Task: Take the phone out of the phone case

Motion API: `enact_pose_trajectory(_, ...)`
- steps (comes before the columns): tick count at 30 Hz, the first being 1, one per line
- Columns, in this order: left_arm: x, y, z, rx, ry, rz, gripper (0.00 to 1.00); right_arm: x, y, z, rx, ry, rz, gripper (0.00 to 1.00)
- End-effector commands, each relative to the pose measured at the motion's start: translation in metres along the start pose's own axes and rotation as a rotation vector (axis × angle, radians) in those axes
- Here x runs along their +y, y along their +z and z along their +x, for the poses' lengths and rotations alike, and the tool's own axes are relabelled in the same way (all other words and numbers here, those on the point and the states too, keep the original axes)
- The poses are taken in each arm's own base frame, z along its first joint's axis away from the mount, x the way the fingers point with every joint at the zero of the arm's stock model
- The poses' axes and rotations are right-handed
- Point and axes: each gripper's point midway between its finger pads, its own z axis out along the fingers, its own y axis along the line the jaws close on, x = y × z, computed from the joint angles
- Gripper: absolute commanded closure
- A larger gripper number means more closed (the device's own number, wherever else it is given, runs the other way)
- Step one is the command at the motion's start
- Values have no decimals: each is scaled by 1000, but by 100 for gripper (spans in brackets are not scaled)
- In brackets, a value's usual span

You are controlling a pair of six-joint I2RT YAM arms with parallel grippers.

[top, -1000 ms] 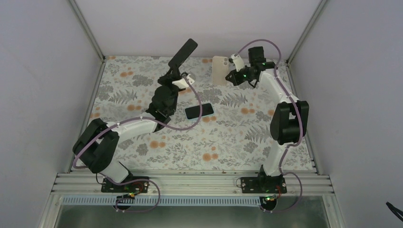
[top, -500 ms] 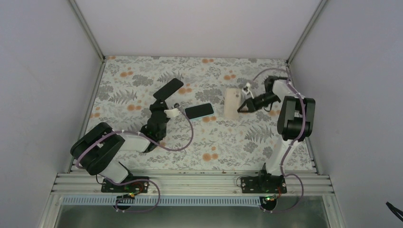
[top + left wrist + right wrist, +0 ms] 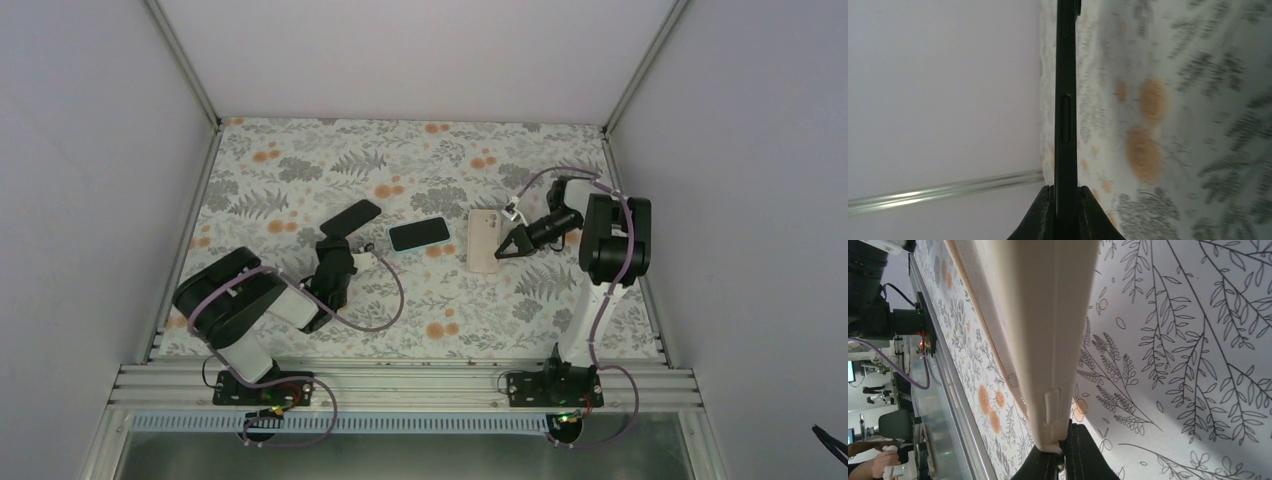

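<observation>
Beige phone case [image 3: 484, 240] in right gripper [image 3: 501, 252], black phone [image 3: 354, 214] in left gripper [image 3: 1066, 202].

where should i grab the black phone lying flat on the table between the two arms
Pinch the loose phone across its two long edges, near the middle, coming straight down from above. It lies flat on the table, so probably only those thin edges offer a hold. Turn the grip to span its short width.
</observation>
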Motion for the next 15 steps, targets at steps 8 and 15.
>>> enact_pose_trajectory(8, -33, -6, 7, -37, 82, -3, 93, -14, -1, -13, -52, 56, -30, 96)
enact_pose_trajectory(15, -39, -21, 6, -86, 122, -5, 25, -20, -1, -18, -72, 94, -76, 61)
